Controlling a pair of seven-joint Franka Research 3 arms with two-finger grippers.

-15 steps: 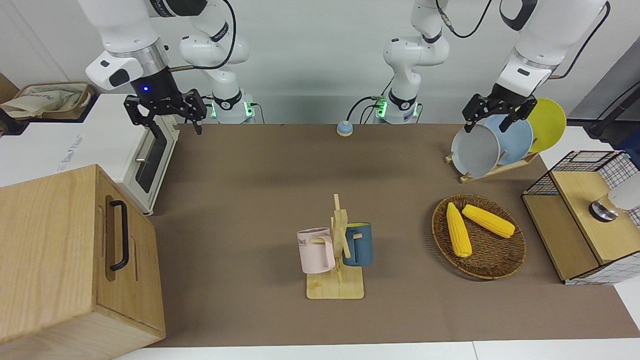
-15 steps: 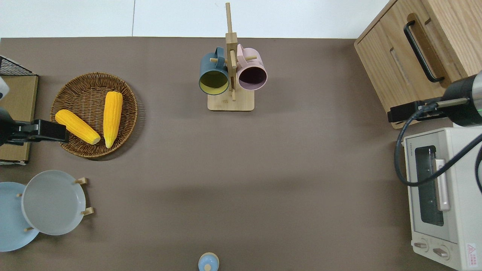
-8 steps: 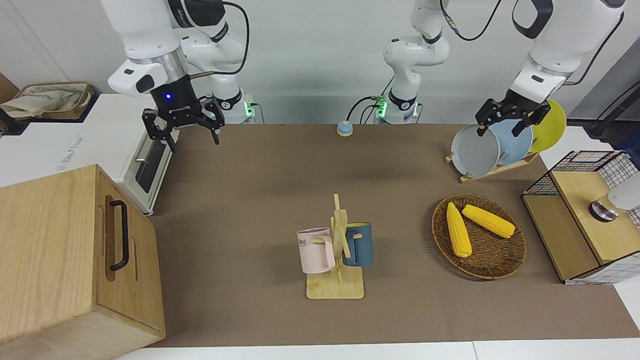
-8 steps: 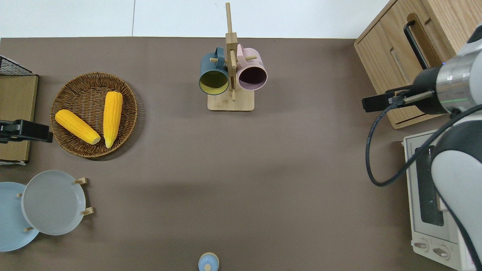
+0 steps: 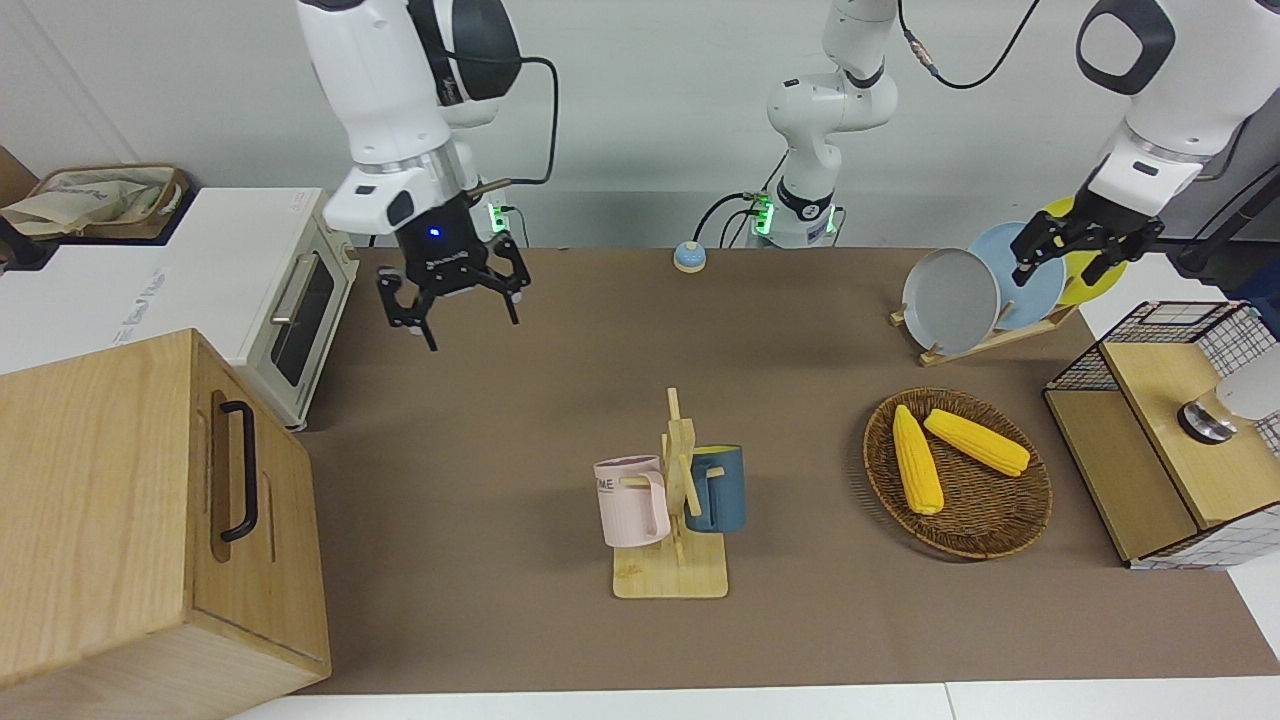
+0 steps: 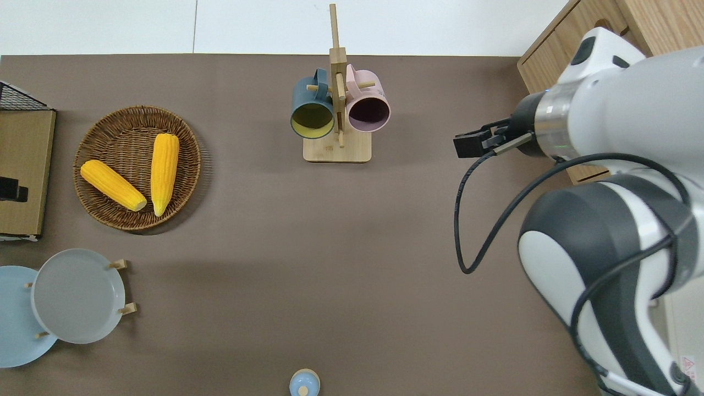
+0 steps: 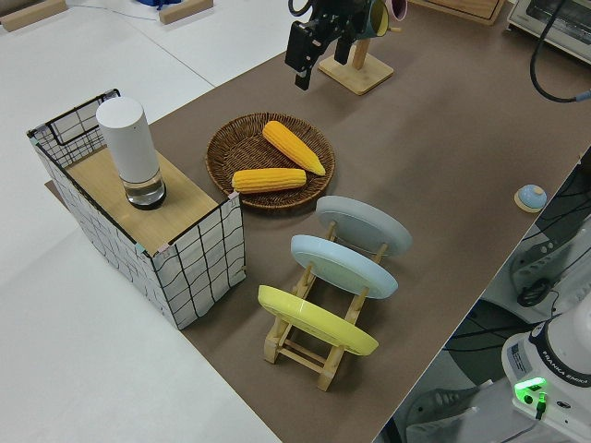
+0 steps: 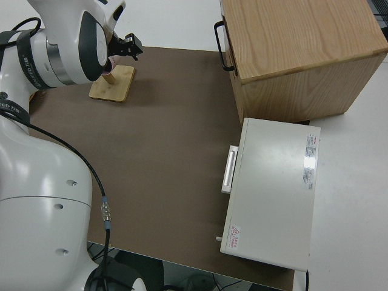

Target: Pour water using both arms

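The right black fingered gripper (image 5: 452, 300) hangs in the air with its jaws spread apart and nothing between them; seen from overhead it is over bare brown surface (image 6: 330, 247), between the light wooden mug stand (image 6: 337, 110) and the large oak-coloured wooden cabinet with a black handle (image 5: 150, 500). The glossy white right arm (image 6: 616, 220) fills the right arm's end of the overhead view, a black cable looping from its wrist. The left black fingered gripper (image 5: 1068, 248) is also raised, its jaws apart and empty; from the front it shows against the blue and yellow plates, and overhead only its tip (image 6: 12, 190) shows at the edge of the view, over the wooden top of the wire-grid crate (image 5: 1165, 420). On that crate stands a white cylindrical vessel on a clear glass base (image 7: 131, 152). The wooden rack (image 7: 309, 346) holds a grey plate (image 5: 950, 300), a pale blue plate (image 5: 1035, 280) and a yellow plate (image 7: 314, 318) on edge. Farther from the robots than the rack, a round woven wicker basket (image 5: 1010, 530) holds two yellow corn cobs (image 5: 918, 460). On the mug stand hang a pink mug (image 5: 632, 500) and a dark blue mug with a yellow inside (image 5: 718, 490). A white toaster oven (image 5: 290, 320) sits beside the cabinet, nearer to the robots, and a small blue round button (image 5: 688, 257) lies near the arms' bases.
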